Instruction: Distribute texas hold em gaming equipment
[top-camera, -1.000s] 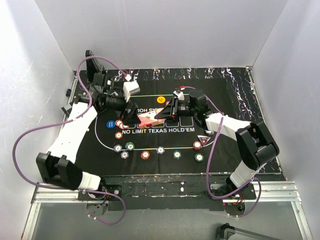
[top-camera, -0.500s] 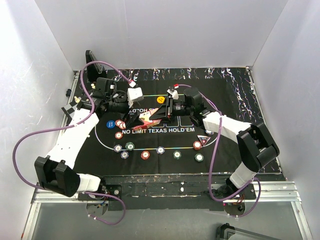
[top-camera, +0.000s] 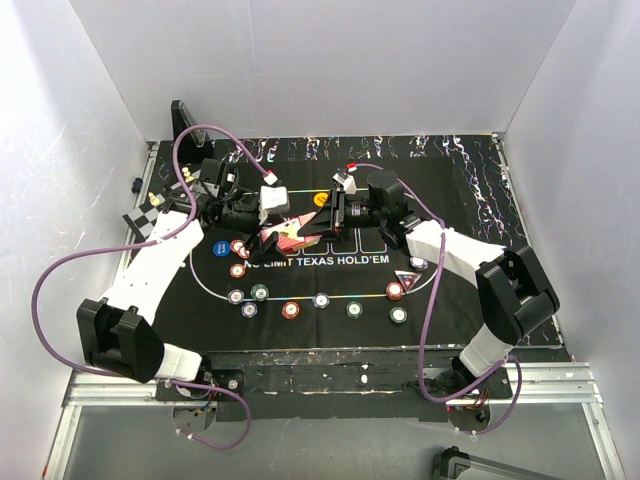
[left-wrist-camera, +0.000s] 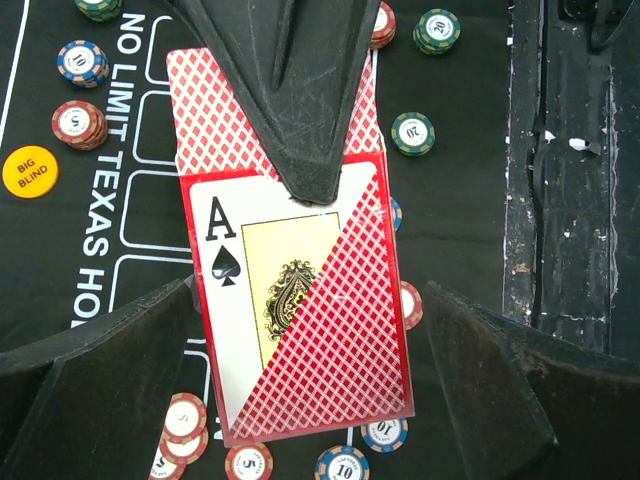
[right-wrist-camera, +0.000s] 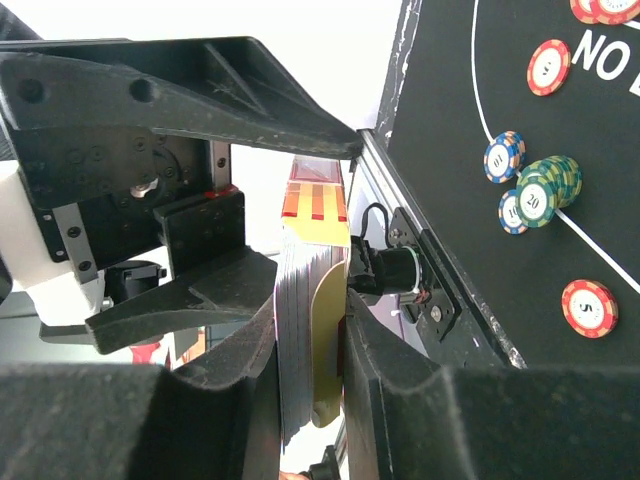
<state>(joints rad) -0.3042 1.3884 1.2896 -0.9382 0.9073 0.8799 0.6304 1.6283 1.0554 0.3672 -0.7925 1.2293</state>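
- Card deck (left-wrist-camera: 300, 300) — red lattice backs, ace of spades showing — sat raised over the middle.
- Poker chips (top-camera: 321, 300) lay flat in a near arc, others clustered left.
- Orange button (left-wrist-camera: 29, 171) — lettered BIG BLIND — lay far of centre.
- Dark triangular marker (top-camera: 406, 279) lay flat, right.

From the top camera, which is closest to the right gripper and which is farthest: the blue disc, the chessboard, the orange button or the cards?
1. Deck of cards: clamped in the right gripper itself.
2. Orange button: just beyond it, toward the back wall.
3. Blue disc: well off to the left.
4. Chessboard: at the far left edge.
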